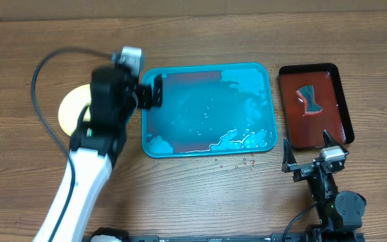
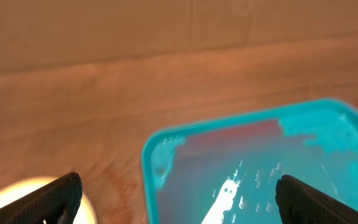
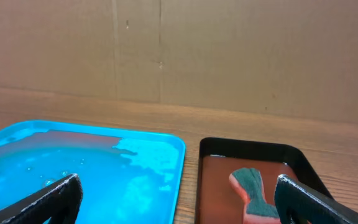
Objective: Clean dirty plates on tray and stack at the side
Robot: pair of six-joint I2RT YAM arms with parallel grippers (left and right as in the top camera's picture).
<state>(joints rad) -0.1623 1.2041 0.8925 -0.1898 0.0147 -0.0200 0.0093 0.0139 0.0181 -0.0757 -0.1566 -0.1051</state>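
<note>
The teal tray [image 1: 207,68] lies at the table's middle, wet, with foam along its front and right; no plate is on it. A light yellow plate [image 1: 71,107] lies on the table left of the tray, mostly hidden under my left arm; I cannot tell if others lie beneath it. My left gripper [image 1: 154,93] is open and empty above the tray's left rim [image 2: 148,180], with the plate's edge [image 2: 17,193] at the lower left of its wrist view. My right gripper [image 1: 308,153] is open and empty near the front edge, facing the tray's right rim [image 3: 180,162].
A dark red black-rimmed tray [image 1: 287,101] stands right of the teal tray and holds a sponge [image 1: 308,99] with a green scouring top, which also shows in the right wrist view [image 3: 253,186]. A cardboard wall stands behind the table. Red drops mark the wood in front of the teal tray [image 1: 244,163].
</note>
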